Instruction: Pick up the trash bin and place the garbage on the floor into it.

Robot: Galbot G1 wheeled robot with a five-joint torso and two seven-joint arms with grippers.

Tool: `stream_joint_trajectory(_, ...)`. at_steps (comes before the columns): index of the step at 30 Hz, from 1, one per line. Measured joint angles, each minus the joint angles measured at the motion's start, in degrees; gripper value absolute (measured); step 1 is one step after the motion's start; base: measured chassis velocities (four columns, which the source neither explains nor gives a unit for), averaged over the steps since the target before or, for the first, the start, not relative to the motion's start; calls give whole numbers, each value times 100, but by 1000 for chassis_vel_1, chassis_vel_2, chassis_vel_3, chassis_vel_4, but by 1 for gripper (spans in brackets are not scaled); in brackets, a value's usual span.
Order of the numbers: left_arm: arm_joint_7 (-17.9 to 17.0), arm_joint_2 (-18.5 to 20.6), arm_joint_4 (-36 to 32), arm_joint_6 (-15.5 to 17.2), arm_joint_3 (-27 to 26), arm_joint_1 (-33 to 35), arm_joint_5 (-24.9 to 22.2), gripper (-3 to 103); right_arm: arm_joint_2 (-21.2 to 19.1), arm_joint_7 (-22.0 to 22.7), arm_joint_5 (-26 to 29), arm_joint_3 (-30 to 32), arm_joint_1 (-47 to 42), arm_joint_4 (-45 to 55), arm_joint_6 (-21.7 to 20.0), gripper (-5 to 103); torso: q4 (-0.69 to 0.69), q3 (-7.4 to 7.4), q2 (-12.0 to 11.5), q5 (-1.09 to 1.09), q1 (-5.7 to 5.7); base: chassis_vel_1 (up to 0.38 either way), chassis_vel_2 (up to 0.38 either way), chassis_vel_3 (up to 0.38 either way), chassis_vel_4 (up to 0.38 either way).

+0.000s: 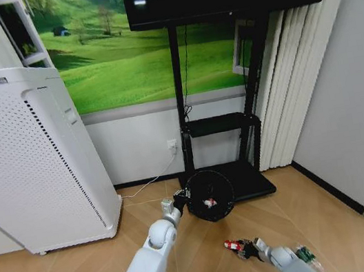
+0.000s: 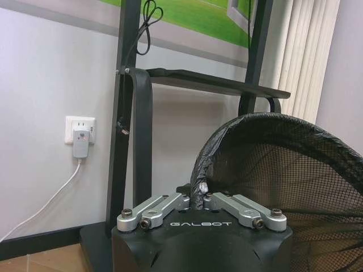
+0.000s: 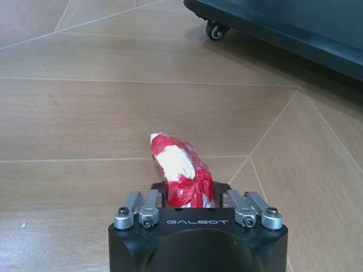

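The right pincer (image 3: 195,198), low over the light tan herringbone parquet floor (image 3: 85,107), is clamped on a crumpled red-and-white wrapper (image 3: 180,170) that juts forward from between its fingers, with a small clear bottle with a green label (image 1: 304,254) lying just behind it beside the right arm. Farther off, the left pincer (image 2: 199,198) is closed on the rim of the small round black mesh trash bin (image 1: 209,195), holding it tilted ahead of itself with 1 red-and-white piece (image 1: 209,203) inside. Beyond the bin stands the black TV stand base (image 1: 249,179).
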Motion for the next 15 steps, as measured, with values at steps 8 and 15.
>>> stream_joint_trajectory(8,-1,-27,38,0,10,-29,4,5,-33,28,91,-3,-35,52,-2,31,-1,0,0,0,0,0,0,0,0)
stream_joint_trajectory(15,-15,-61,84,0,5,-28,24,5,-262,170,722,116,-283,511,-56,31,1,0,0,2,0,0,0,0,0)
